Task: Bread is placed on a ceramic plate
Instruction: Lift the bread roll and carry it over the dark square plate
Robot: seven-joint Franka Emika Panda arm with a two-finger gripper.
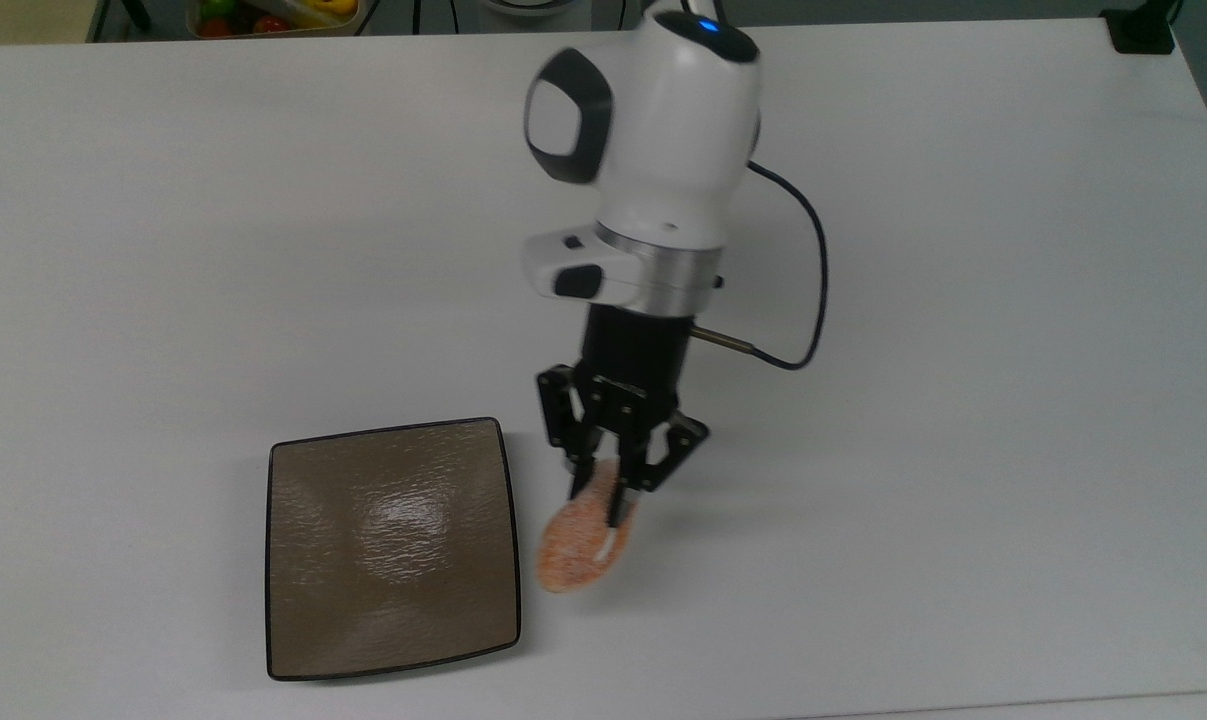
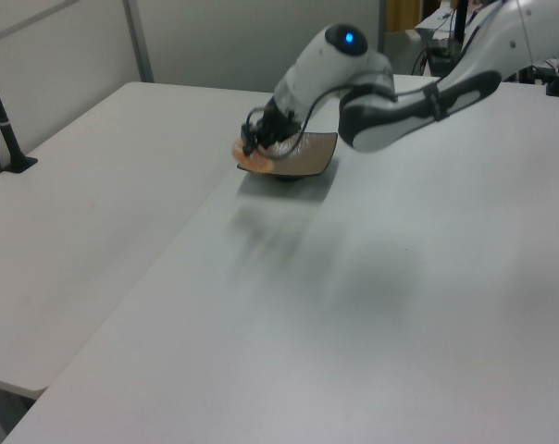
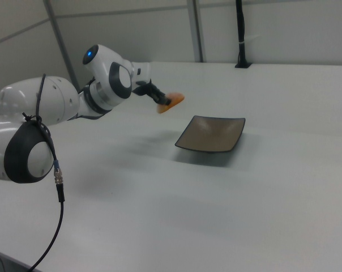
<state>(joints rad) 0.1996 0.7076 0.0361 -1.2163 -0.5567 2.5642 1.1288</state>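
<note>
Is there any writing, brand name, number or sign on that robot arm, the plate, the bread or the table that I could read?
None can be read.
The robot arm carries no legible lettering; its blue light is a lamp, not a sign.
The ceramic plate, the bread held in the gripper, and the table bear no words, labels or numbers.
</note>
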